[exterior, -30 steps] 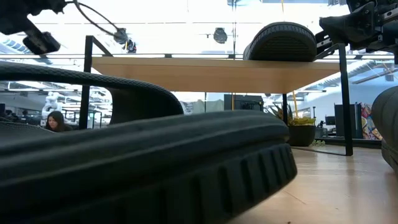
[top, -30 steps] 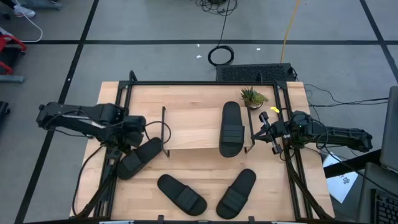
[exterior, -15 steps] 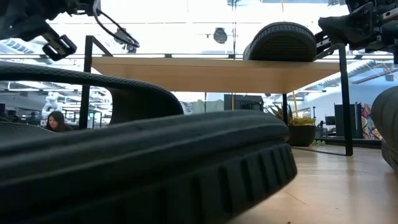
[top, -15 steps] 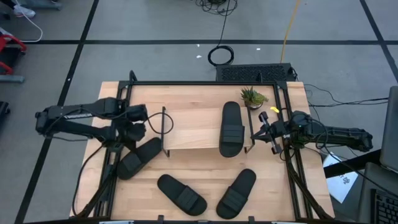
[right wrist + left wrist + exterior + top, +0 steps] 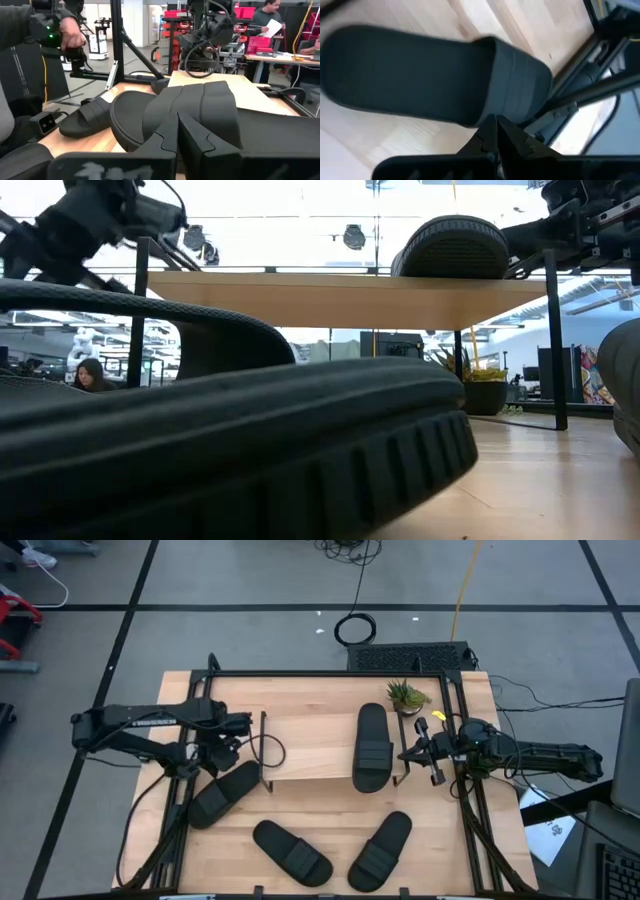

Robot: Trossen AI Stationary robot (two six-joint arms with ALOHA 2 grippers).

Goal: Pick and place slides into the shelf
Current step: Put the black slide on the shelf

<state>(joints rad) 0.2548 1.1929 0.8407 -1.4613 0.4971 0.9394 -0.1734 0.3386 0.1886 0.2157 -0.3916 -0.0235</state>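
Four slides are in front of you, and only one is lying on the shelf (image 5: pixel 310 745): that slide on the shelf (image 5: pixel 371 748) is resting on the plank top toward the end nearest your right arm, its length running across the plank. The other three are lying on the table (image 5: pixel 330 700) off the shelf. One slide (image 5: pixel 223 793) is sitting at an angle just beside the shelf's end nearest your left arm, and the two others, a middle slide (image 5: pixel 291 852) and a slanted slide (image 5: pixel 381 850), are lying well apart from the shelf, toward the table's front edge.

Your left gripper (image 5: pixel 240 731) is hovering beside that same end of the shelf, above the angled slide, with its fingers pressed together and gripping nothing. Your right gripper (image 5: pixel 412 753) is hanging just beside the opposite end of the shelf, near the shelved slide, fingers likewise closed tight and empty. A small potted plant (image 5: pixel 405 695) is standing behind the shelf, near that end.
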